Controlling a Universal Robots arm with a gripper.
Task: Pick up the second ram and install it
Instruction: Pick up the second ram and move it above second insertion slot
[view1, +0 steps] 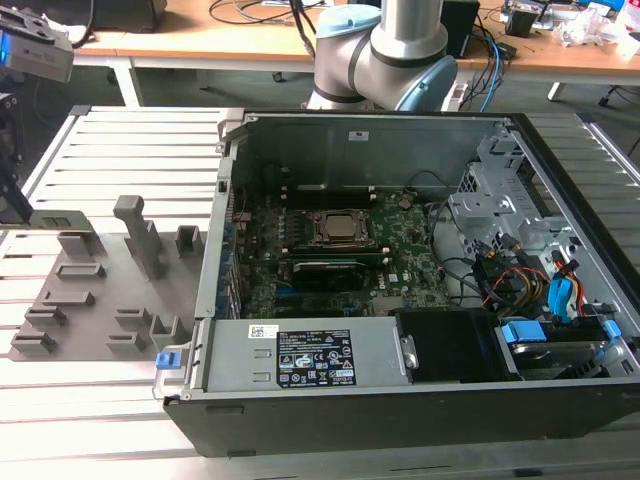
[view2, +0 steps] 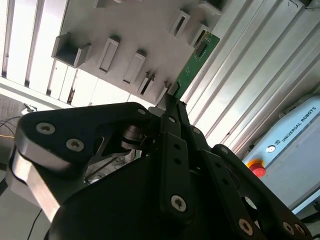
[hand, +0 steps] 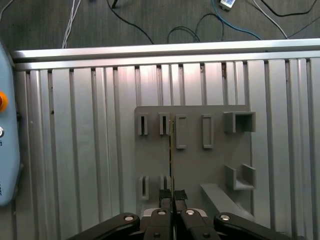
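Observation:
My gripper is shut on one end of the second ram, a narrow green circuit-board stick that reaches out past the fingertips. In the first wrist view the ram shows edge-on as a thin line running from the gripper across the grey holder tray, just beside a pair of narrow slots. In the exterior view the gripper hangs at the far left edge, over the left end of the tray and well away from the open computer case.
The case lies open on the slatted aluminium table, with the CPU socket in the middle of its motherboard and memory slots just in front of it. The arm's base stands behind the case. Cables and drive bays fill the case's right side.

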